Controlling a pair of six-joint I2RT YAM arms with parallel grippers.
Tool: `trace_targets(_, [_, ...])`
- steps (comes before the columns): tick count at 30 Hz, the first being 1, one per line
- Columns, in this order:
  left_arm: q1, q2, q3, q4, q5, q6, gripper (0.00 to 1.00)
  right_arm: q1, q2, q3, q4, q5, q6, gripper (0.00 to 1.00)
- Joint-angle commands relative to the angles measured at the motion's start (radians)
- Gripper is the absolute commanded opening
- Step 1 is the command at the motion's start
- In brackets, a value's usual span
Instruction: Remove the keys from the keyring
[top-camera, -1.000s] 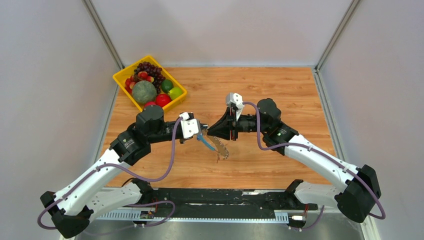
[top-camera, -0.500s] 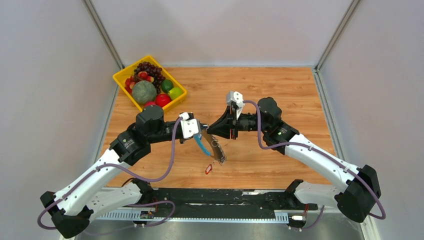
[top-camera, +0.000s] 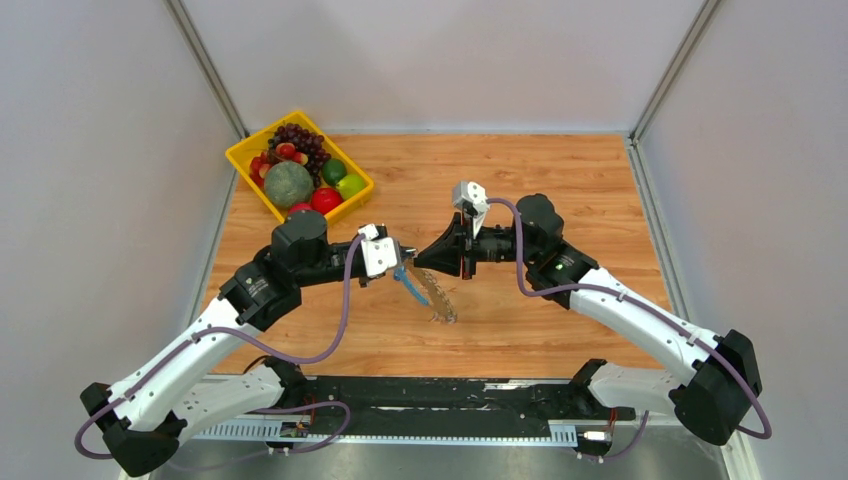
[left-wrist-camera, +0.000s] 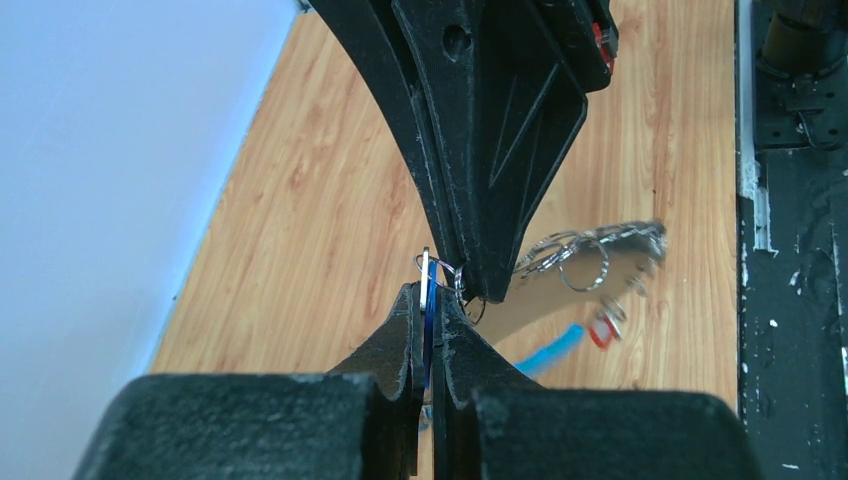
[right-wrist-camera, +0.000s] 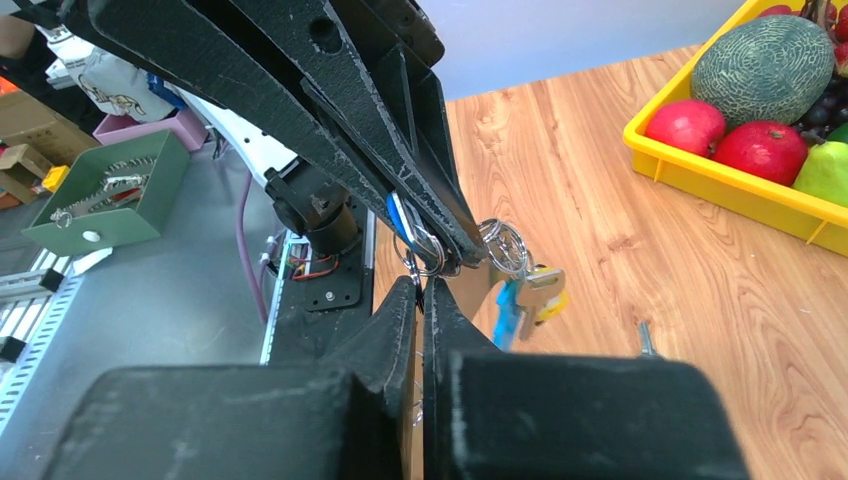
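Keyring (top-camera: 437, 297): slung mid-air between both tools, above worktop (top-camera: 560, 190). Left tool (left-wrist-camera: 428, 298): clamped on its blue band, anchoring. Right tool (right-wrist-camera: 421, 290): nipped shut on its wire loop, apparently for opposing pull. Keys (right-wrist-camera: 528, 293): dangling, attached.

The keys (top-camera: 441, 303) are shown too small to be counted from above and blurred in the left wrist view, and the keyring (left-wrist-camera: 429, 325) is mostly hidden between the fingers (left-wrist-camera: 403, 335) of the left gripper (left-wrist-camera: 427, 292).

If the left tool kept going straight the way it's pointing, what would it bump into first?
Most likely the right tool, tip directly ahead and nearly touching the left tool; the keyring hangs below them.
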Motion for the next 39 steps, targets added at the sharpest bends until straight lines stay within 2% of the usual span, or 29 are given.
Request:
trace_targets(1, [-0.005, -0.007, 0.037, 0.053, 0.010, 0.014, 0.00, 0.005, -0.008, 0.024, 0.079, -0.019, 0.053, 0.00])
trace_targets(6, [-0.004, -0.009, 0.026, 0.054, -0.019, 0.011, 0.00, 0.005, -0.058, -0.033, 0.177, 0.053, 0.128, 0.00])
trace_targets(11, [-0.003, -0.014, 0.001, 0.059, -0.053, 0.013, 0.00, 0.004, -0.139, -0.177, 0.476, 0.157, 0.319, 0.00])
trace_targets(21, [-0.004, -0.038, -0.044, 0.104, -0.011, 0.020, 0.00, 0.005, -0.096, -0.222, 0.750, 0.209, 0.534, 0.00])
trace_targets(29, [-0.006, -0.043, -0.060, 0.120, 0.028, 0.031, 0.00, 0.005, -0.050, -0.210, 0.786, 0.233, 0.595, 0.00])
trace_targets(39, [-0.029, -0.037, -0.065, 0.102, 0.009, 0.073, 0.00, 0.005, -0.004, -0.184, 0.772, 0.243, 0.640, 0.00])
